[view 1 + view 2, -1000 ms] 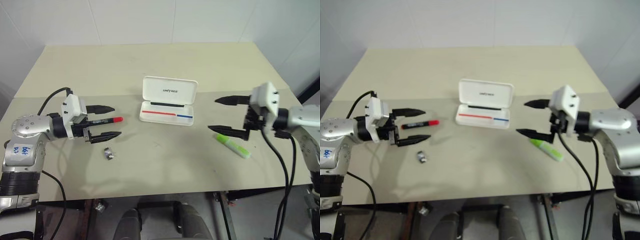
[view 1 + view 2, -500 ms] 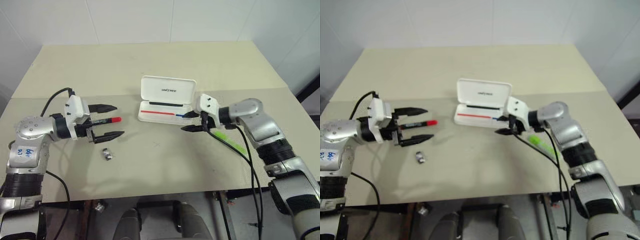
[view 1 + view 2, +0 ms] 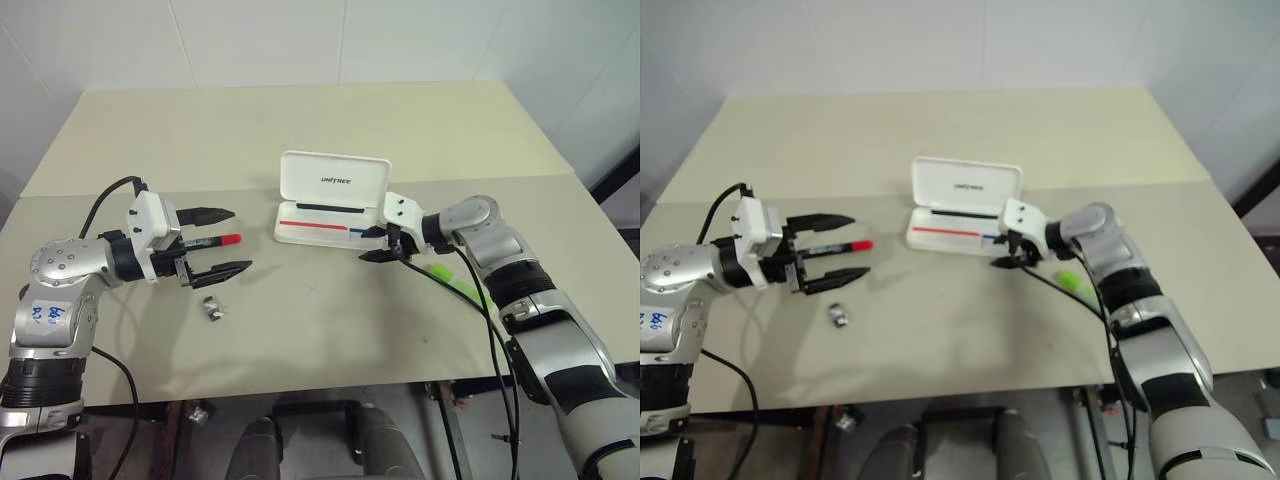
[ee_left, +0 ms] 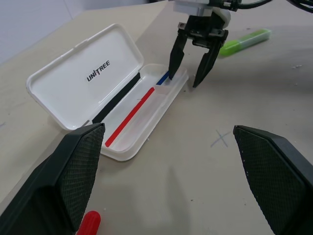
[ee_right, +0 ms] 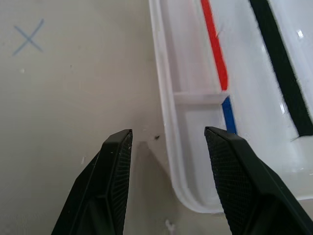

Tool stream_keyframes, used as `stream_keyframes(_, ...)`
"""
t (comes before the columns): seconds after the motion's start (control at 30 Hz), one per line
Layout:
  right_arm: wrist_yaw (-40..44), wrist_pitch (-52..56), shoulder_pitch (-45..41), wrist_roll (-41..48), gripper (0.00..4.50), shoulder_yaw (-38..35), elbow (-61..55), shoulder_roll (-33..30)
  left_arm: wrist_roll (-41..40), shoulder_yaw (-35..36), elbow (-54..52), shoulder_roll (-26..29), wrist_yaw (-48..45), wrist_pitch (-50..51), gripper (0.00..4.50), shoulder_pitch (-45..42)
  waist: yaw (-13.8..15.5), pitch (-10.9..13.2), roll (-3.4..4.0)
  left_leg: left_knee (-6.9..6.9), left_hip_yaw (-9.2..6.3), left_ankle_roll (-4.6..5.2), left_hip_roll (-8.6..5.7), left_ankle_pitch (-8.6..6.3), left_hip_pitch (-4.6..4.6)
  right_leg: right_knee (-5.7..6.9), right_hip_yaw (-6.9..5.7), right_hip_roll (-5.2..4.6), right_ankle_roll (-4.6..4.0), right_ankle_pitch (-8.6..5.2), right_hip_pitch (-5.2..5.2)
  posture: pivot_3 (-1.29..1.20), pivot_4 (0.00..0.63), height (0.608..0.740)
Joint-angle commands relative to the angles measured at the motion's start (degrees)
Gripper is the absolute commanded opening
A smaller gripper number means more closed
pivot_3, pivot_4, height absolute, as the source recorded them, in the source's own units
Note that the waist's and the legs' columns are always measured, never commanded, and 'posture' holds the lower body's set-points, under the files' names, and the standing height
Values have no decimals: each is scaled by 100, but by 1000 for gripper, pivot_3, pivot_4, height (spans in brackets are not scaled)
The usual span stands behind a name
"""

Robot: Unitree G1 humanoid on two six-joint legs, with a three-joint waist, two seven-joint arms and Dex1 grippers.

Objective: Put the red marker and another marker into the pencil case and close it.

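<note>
Your right hand, half-spread and empty, straddles the open pencil case's front rim, seemingly bracing it. Left hand gapes wide around the red marker, left of the case: close, then carry it in.

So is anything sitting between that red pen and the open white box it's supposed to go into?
Nothing visible does. The red marker lies between the open left gripper's fingers, and only bare table separates it from the pencil case. The small dark object lies nearer the table's front edge, off that path.
</note>
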Motion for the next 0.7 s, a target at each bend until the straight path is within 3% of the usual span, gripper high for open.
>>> stream_keyframes(0.03, -29, -255, -236, -213, 2477, 59, 309, 149, -161, 196, -266, 48, 101, 49, 4500, -42, -41, 0, 0, 0, 0, 0, 0, 0, 1, 2, 0, 1, 0, 0, 0, 0, 150, 740)
stream_keyframes(0.1, -98, -371, -314, -372, 2477, 103, 568, 222, -193, 205, -281, 38, 129, 86, 4500, -83, -68, 0, 0, 1, 0, -1, -1, 1, 3, 7, 2, 0, 0, 0, 0, 0, 150, 740)
stream_keyframes(0.37, -271, -628, -683, -605, 19, 49, 1186, 355, -245, 148, -230, 41, 101, 114, 4500, -200, -91, 0, 0, 1, 1, -2, 0, 1, 47, 15, 5, 3, -11, -6, 37, 0, 150, 740)
stream_keyframes(0.53, 374, -904, -523, -300, 19, -107, 814, 218, -325, 92, -45, 138, -254, 180, 4500, -238, -87, 0, -1, 0, 1, -2, 0, 1, 45, 14, 6, 3, -9, -6, 36, 0, 150, 740)
stream_keyframes(0.7, 1248, -878, 197, 141, 19, -169, -719, -184, -337, 59, 160, 310, -708, 189, 4500, -161, -81, 1, 0, -5, 1, -10, 0, -5, 45, 16, 6, 6, -4, -10, 33, 0, 150, 740)
